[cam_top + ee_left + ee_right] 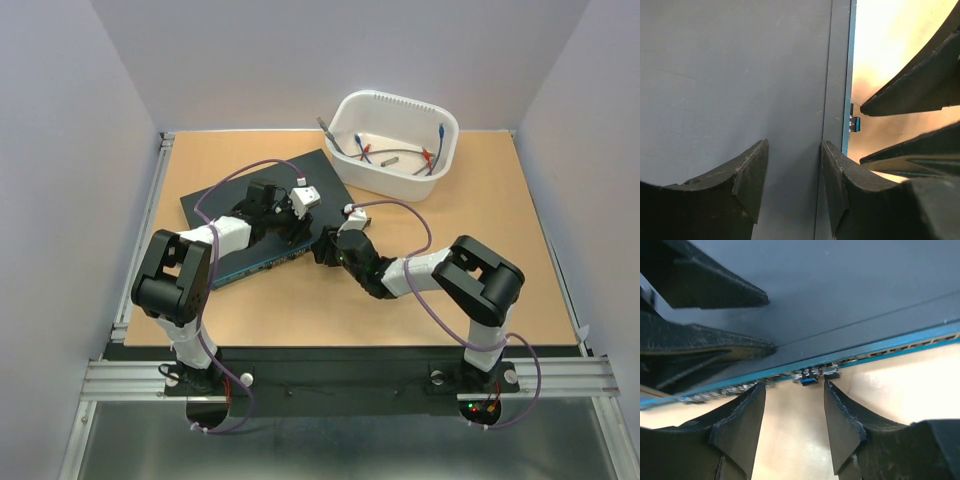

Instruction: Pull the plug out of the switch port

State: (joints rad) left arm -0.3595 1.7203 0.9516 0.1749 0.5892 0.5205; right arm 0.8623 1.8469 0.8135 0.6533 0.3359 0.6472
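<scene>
- The plug [809, 378], a small blue and clear plastic connector, sits in a socket about midway along the front edge of the switch. Only a short stub of it stands out over the table.
- The left gripper [794, 150] is above the top panel of the switch, near that front edge. Its jaws are a little apart with only bare panel between them, so it grips nothing. Whether its fingertips touch the panel I cannot tell.
- The switch [300, 172], a flat, dark blue-black rectangular box with a blue-tinted socket row, lies at an angle on the tan wooden tabletop [480, 260]. It looks stiff but probably light enough to slide when tugged, so pressing down on it from above seems wise.
- The plug is likely light, hard and smooth, with very little to hold. The best hold is on the two sides of the stub, with the pull straight away from the edge. A latch tab may resist.
- The right gripper [794, 390] is low over the table, pointing at the socket row. Its jaws are parted and empty, and the plug is just beyond its fingertips, in line with the gap.
- The white oval plastic tub [385, 180] stands just right of the middle at the back. It holds loose thin cables [400, 150] with blue and red ends.
</scene>
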